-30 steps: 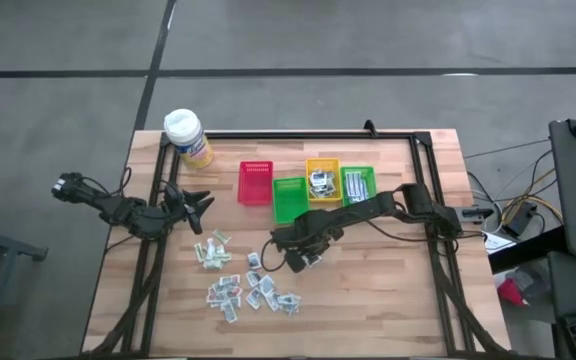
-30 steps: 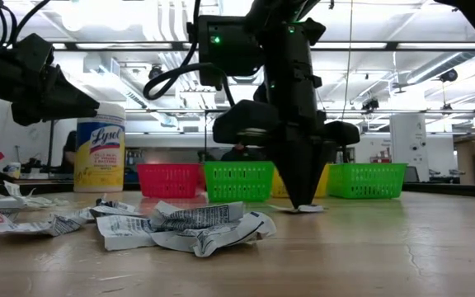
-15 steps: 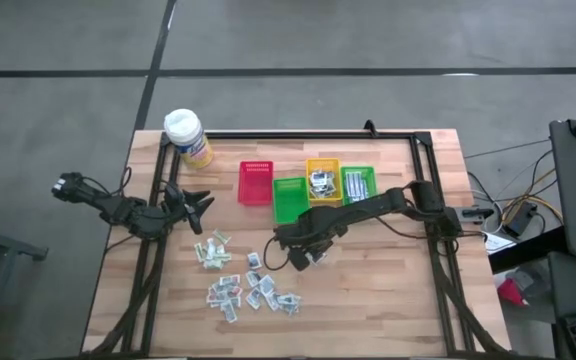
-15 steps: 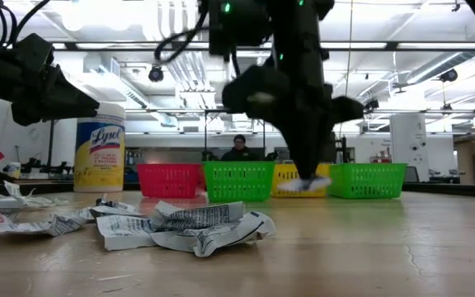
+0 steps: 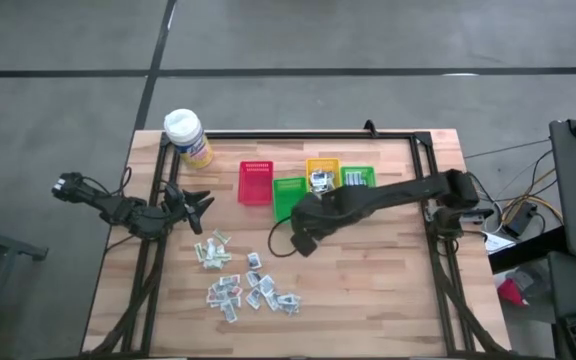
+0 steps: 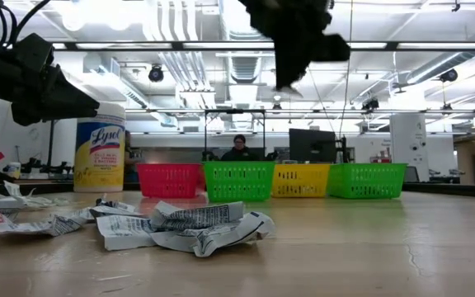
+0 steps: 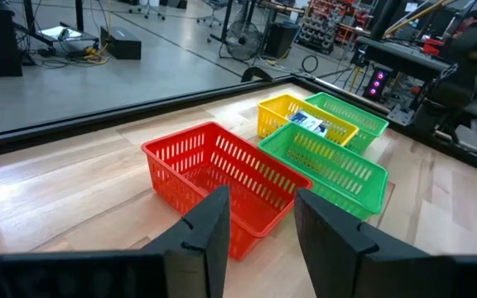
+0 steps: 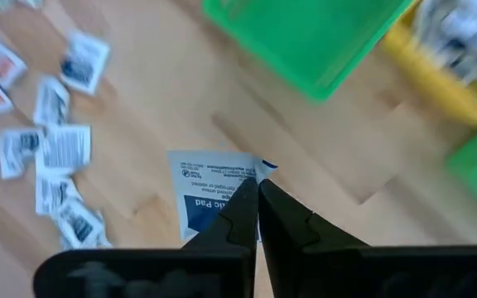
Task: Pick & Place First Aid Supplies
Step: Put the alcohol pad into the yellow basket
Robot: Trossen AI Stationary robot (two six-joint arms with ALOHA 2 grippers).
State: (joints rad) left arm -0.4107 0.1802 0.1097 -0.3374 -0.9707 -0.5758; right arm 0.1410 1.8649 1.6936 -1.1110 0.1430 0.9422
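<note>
Several first aid supplies point(image 5: 243, 281), small white packets, lie loose on the wooden table, left of centre and toward its near edge. My right gripper point(image 5: 303, 241) is high above the table, just near of the bins, shut on one white packet with a blue label point(image 8: 209, 192). In the low view my right gripper point(image 6: 292, 79) shows near the top. My left gripper point(image 5: 200, 203) waits open at the table's left, facing the red bin point(image 7: 222, 178), and nothing is between its fingers point(image 7: 215, 222). My right gripper pinches the packet between its two fingers at one edge, close to a corner point(image 8: 250, 177). The fingers come from above, pointing steeply down. The packet hangs below the fingertips, lifted clear of the table.
A row of small bins stands at the far centre: red point(image 5: 256, 182), green point(image 5: 289, 198), yellow point(image 5: 322, 176) holding packets, and a second green one point(image 5: 359, 180). A yellow wipes bottle point(image 5: 188, 137) stands at the far left corner. Bare wood lies to the right.
My right gripper has risen steeply from the table top, carrying the blue-labelled packet, and has drifted a little toward the bins. The packet, which lay on the wood a second ago, now hangs clear of it. The loose packets have not moved.
</note>
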